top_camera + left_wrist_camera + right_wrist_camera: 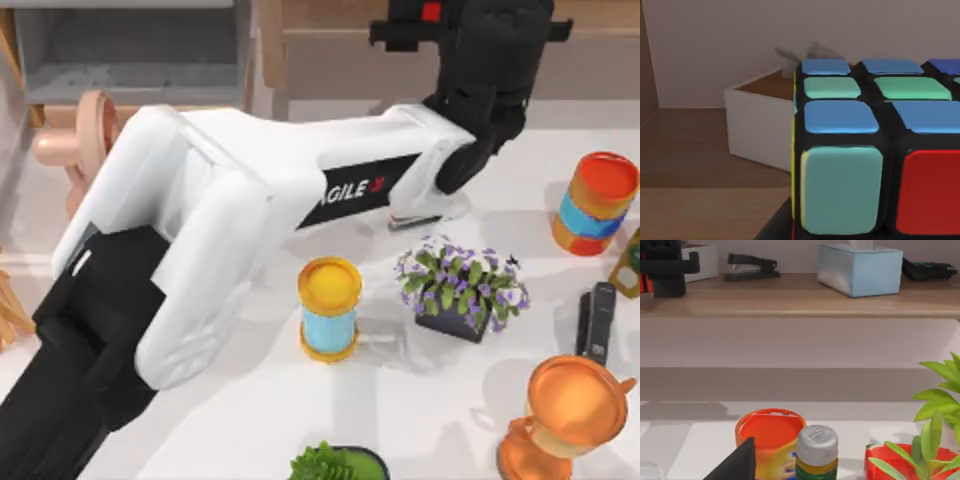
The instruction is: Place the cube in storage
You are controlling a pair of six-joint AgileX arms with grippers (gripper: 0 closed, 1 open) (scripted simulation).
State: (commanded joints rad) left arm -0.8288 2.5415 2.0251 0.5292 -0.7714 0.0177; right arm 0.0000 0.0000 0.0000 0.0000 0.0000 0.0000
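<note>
left pincer (432, 14): at the far edge of the top view, over the wooden shelf (420, 45) behind the white surface (250, 420), with the white arm stretched across from the near left. the pincer is closed on the small puzzle cube with black grid and blue, green, teal and red stickers (875, 150); the left wrist view has the cube right up against the camera, and a red facet (431, 12) peeks from the black pincer in the top view. so the cube is aloft at shelf level, not resting on anything i can see.

right pincer: a dark finger (735, 465) sits low in its wrist view, near the orange-lidded can (771, 432); open or closed, i cannot tell.

judgement: step in hand is the carry into storage. beyond the cube lies a white tissue box with a brown top (757, 122). to do it well: keep the wrist level, bring the cube over a free stretch of shelf, lower until its base is supported, then release. avoid clipping the box wall.
</note>
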